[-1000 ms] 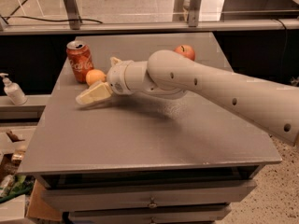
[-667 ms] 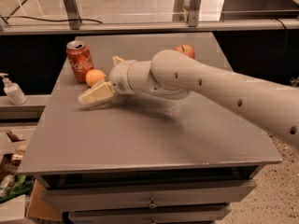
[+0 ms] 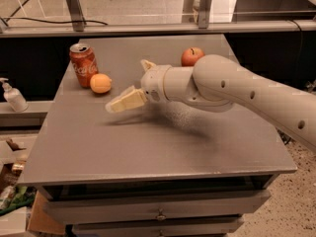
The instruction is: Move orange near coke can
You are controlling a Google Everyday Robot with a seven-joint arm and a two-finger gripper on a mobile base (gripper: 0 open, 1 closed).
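The orange (image 3: 100, 83) sits on the grey table (image 3: 148, 142), just right of the red coke can (image 3: 83, 64) and close to it, perhaps touching. The can stands upright near the table's back left. My gripper (image 3: 127, 85) is to the right of the orange and apart from it. It is open and empty. One pale finger (image 3: 126, 100) points left and down over the table, the other (image 3: 147, 64) points up and back.
A red apple (image 3: 191, 57) sits at the back of the table, behind my arm (image 3: 232, 90). A soap dispenser (image 3: 14, 97) stands on a lower ledge left of the table. Drawers are below the table's front edge.
My gripper has drawn back to the right, away from the orange. The orange and the can have not moved.
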